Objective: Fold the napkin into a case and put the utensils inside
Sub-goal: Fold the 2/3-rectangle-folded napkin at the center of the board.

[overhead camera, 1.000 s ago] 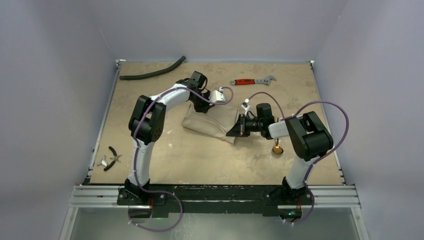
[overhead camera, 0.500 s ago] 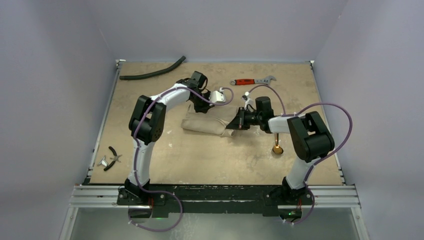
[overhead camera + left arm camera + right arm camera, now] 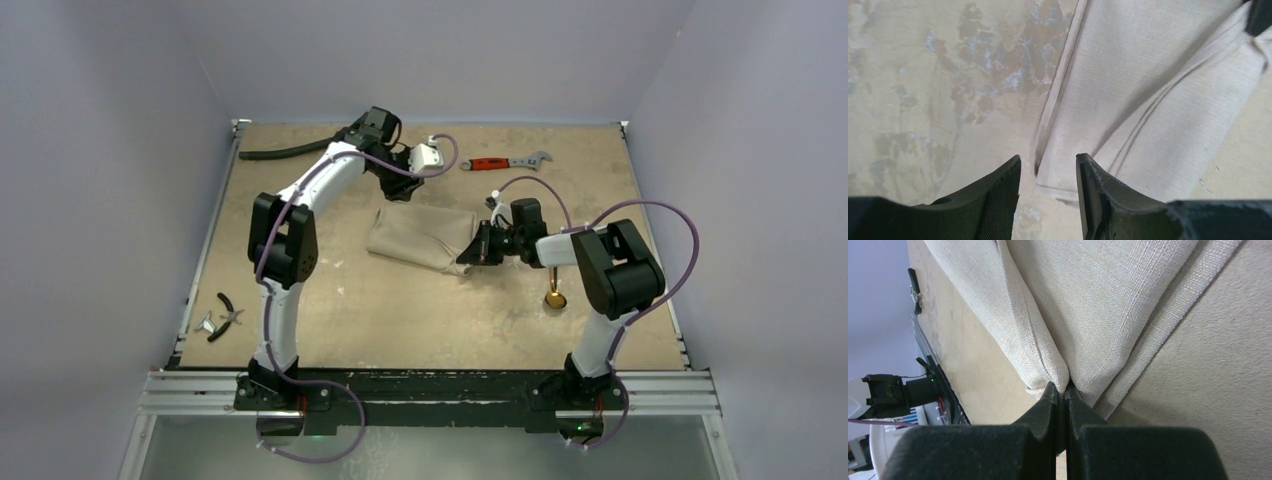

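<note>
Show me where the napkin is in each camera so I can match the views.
Top external: the napkin lies folded at picture centre.
Left wrist: it fills the upper right, its folded edge running down to bottom centre.
Right wrist: it fills the top, its corner pinched.
Shared landmark: the right gripper shut on that corner; the dark tip at the left wrist view's top right is probably it.
</note>
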### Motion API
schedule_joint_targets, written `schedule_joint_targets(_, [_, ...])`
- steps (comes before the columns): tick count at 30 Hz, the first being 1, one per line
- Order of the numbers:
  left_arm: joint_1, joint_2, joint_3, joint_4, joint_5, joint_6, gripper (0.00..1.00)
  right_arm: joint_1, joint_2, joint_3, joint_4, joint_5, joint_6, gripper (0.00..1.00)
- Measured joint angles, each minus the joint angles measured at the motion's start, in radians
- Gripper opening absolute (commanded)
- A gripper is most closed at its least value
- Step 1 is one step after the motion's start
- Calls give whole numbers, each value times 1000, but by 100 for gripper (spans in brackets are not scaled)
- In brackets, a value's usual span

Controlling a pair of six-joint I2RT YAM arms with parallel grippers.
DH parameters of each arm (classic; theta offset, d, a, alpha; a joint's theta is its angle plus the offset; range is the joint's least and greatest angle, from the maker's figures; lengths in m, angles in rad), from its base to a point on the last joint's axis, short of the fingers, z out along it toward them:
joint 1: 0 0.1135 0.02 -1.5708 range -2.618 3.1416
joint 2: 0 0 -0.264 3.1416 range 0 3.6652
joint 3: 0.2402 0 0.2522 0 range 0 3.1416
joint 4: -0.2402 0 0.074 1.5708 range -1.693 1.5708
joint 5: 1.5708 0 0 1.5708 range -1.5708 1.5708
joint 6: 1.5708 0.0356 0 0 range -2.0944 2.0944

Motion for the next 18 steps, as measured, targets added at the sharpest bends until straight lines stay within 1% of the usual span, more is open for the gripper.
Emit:
schedule_joint_targets(2, [10, -20, 35, -48, 25, 13, 45, -2, 11, 0, 4, -5, 0, 4])
schedule_joint_targets(3, [12, -46, 37, -93, 38, 35, 45, -4, 12, 0, 5, -9, -1, 4])
schedule_joint_targets(5, [10, -68, 23, -129, 44, 58, 44, -4, 12, 0, 6, -12, -1, 7])
schedule_joint_targets(9, [-10, -105, -87, -198, 44, 110, 39, -4, 12, 0, 8, -15, -3, 15])
schedule_joint_targets(13, [-22, -106, -251, -158, 27, 114, 36, -4, 11, 0, 7, -21, -3, 28])
schedule_joint_targets(14, [-24, -110, -294, -132, 18, 114, 35, -4, 7, 0, 5, -23, -3, 36])
schedule_joint_targets(15, [-28, -114, -335, -105, 4, 114, 33, -4, 0, 1, -2, -23, -5, 50])
schedule_joint_targets(17, [-33, -122, -391, -61, -24, 113, 31, -4, -20, 5, -26, -23, -11, 92])
schedule_joint_targets(18, [-37, -124, -407, -43, -35, 113, 31, -4, -35, 13, -45, -29, -10, 98])
